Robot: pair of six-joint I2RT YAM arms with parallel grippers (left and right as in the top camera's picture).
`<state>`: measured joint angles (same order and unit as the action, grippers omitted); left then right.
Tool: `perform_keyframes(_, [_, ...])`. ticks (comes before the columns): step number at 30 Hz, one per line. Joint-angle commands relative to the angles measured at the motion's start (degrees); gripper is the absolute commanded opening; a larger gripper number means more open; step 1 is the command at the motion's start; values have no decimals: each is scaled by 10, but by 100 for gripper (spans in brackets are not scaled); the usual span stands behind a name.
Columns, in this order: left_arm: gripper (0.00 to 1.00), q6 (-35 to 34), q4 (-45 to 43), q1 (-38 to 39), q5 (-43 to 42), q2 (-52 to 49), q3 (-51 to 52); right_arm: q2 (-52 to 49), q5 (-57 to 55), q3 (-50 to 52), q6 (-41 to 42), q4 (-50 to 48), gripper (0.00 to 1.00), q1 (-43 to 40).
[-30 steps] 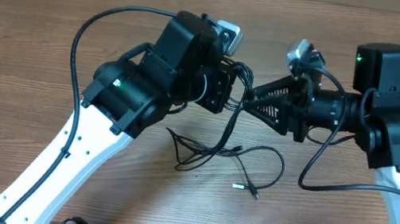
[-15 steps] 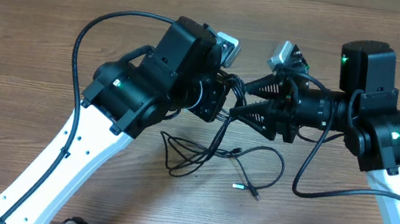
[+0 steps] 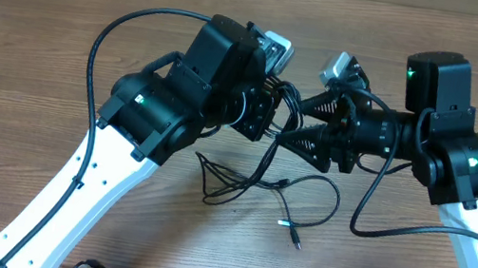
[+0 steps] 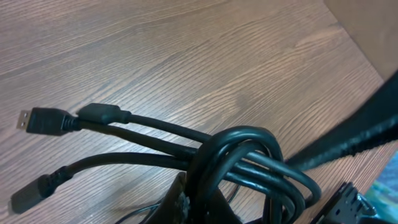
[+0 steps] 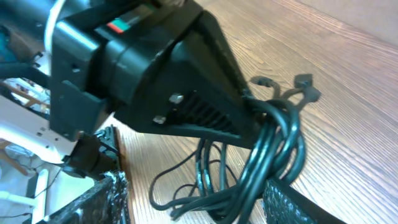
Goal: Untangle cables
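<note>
Clamping the cables (image 4: 249, 155) with my left gripper (image 3: 273, 113): its jaws are closing fully on a bunch of several black loops, holding it above the table (image 3: 36, 15) around its middle. Three plug ends, one a USB plug (image 4: 38, 120), are sticking out of the bunch over the wood. Slack loops are hanging down and lying on the table toward its front edge, with one small plug end (image 3: 292, 235) resting just apart from them. My right gripper (image 3: 293, 119) is facing the left one, jaws spreading wide on either side of the bunch, gripping nothing that I can see.
</note>
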<state>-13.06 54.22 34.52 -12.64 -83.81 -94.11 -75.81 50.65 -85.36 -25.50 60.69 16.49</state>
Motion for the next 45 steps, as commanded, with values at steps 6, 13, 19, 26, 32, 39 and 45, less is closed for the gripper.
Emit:
perform_keyframes(6, [4,-58,-26,4,-47,10,-9,1,0,-2,-1,-1,73,42])
perform_keyframes(13, [4,-29,-44,4,-111,10,-9,-12,-48,-2,-1,-2,73,42])
perform_keyframes(19, [4,-30,-23,3,-66,10,-9,-17,-48,-2,-1,-11,4,42])
perform_keyframes(26, [4,-239,59,-17,126,10,-9,-17,-36,-2,23,-23,4,41])
perform_keyframes(32, [4,-322,84,-59,150,10,-9,-17,-4,-2,22,-42,4,40])
perform_keyframes(39, [4,-402,98,-97,141,10,-9,-17,-141,-2,162,-70,4,40])
perform_keyframes(45, [4,-276,98,-97,90,10,-9,-17,-187,-2,162,-57,68,40])
